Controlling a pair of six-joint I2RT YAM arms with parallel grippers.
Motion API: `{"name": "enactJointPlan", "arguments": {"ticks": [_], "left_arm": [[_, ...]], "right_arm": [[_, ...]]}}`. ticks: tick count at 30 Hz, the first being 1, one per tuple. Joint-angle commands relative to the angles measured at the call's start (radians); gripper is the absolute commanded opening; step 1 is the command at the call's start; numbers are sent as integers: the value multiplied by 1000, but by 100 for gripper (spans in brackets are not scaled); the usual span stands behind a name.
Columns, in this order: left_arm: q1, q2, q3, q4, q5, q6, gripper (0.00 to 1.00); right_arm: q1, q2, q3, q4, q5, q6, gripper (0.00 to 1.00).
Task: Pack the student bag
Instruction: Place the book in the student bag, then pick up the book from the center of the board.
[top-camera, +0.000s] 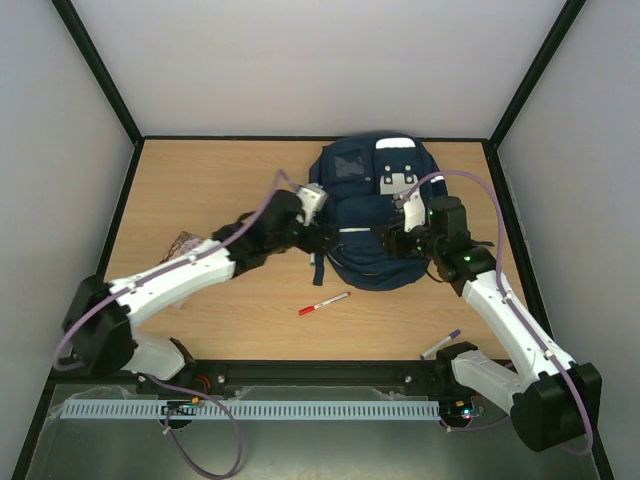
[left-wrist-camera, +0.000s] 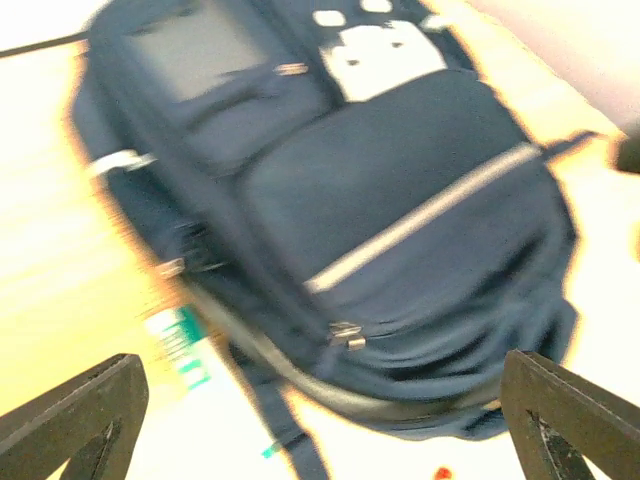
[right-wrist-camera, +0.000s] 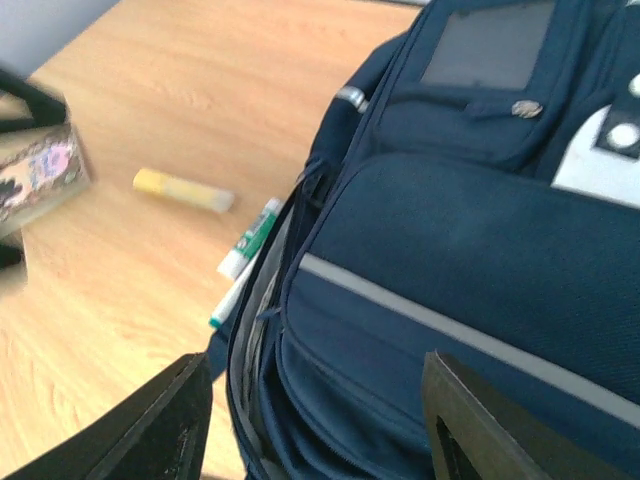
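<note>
The student bag (top-camera: 375, 215) is a navy backpack with white stripes, lying flat at the back right of the table. My left gripper (top-camera: 318, 244) hovers at its left edge, and the blurred left wrist view shows its jaws open wide (left-wrist-camera: 320, 430) above the bag (left-wrist-camera: 400, 230), holding nothing. My right gripper (top-camera: 393, 238) is over the bag's near part. Its jaws stand apart (right-wrist-camera: 320, 430) on either side of the front pocket (right-wrist-camera: 450, 270), with nothing pinched between them. The zip along the bag's side gapes, showing grey lining (right-wrist-camera: 250, 340).
A green-and-white marker (right-wrist-camera: 245, 250) lies against the bag's open side, with a yellow glue stick (right-wrist-camera: 183, 190) and a printed packet (right-wrist-camera: 40, 175) further left. A red pen (top-camera: 323, 304) and a purple pen (top-camera: 440, 344) lie near the front edge.
</note>
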Motion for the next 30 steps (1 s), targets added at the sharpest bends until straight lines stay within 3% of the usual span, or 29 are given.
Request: {"name": "enactJointPlan", "arguments": {"ticks": [1, 4, 6, 10, 12, 19, 30], "left_arm": [[189, -121, -146, -86, -80, -104, 99], [437, -174, -211, -161, -43, -183, 99], [583, -195, -248, -209, -93, -265, 100], [880, -171, -316, -219, 111, -306, 99], [968, -143, -334, -233, 122, -316, 99], [1037, -68, -367, -168, 1, -310, 99], [1088, -7, -382, -146, -57, -310, 99]], "right_arm": [[-3, 7, -52, 81, -119, -46, 60], [-3, 13, -59, 69, -146, -81, 64], [-5, 11, -61, 64, -153, -91, 65], [-4, 1, -66, 61, -167, -110, 67], [-5, 0, -65, 55, -175, -114, 68], [-5, -18, -66, 41, -197, -136, 69], [-5, -16, -62, 27, -215, -148, 71]]}}
